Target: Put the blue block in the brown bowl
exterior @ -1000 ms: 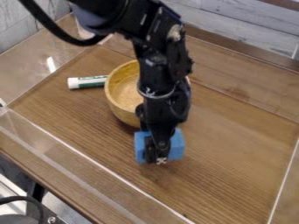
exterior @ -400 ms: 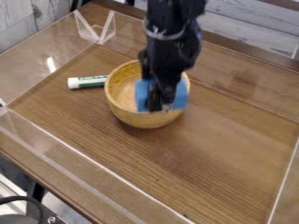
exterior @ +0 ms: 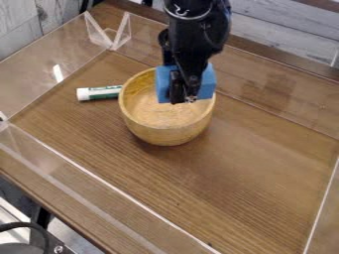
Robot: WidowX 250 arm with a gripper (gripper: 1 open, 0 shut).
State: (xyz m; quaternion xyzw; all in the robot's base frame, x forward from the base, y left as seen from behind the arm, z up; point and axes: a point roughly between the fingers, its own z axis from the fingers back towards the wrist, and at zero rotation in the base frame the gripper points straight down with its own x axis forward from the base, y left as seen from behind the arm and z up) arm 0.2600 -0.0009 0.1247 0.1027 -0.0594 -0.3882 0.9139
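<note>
The blue block (exterior: pixel 173 85) hangs in the air over the far part of the brown bowl (exterior: pixel 149 117), a little above its rim. My gripper (exterior: pixel 187 87) points steeply down and is shut on the blue block, its black fingers pressed against the block's sides. The light wooden bowl sits on the table near the middle, its inside showing only bare grain. The arm above the gripper runs out of the top of the view.
A white marker with a green label (exterior: pixel 97 93) lies just left of the bowl. Clear plastic walls (exterior: pixel 109 30) ring the wooden table (exterior: pixel 252 189). The table's right and front parts hold nothing.
The gripper has lifted the blue block off the table in front of the bowl and carried it up and back, so it now hangs over the bowl.
</note>
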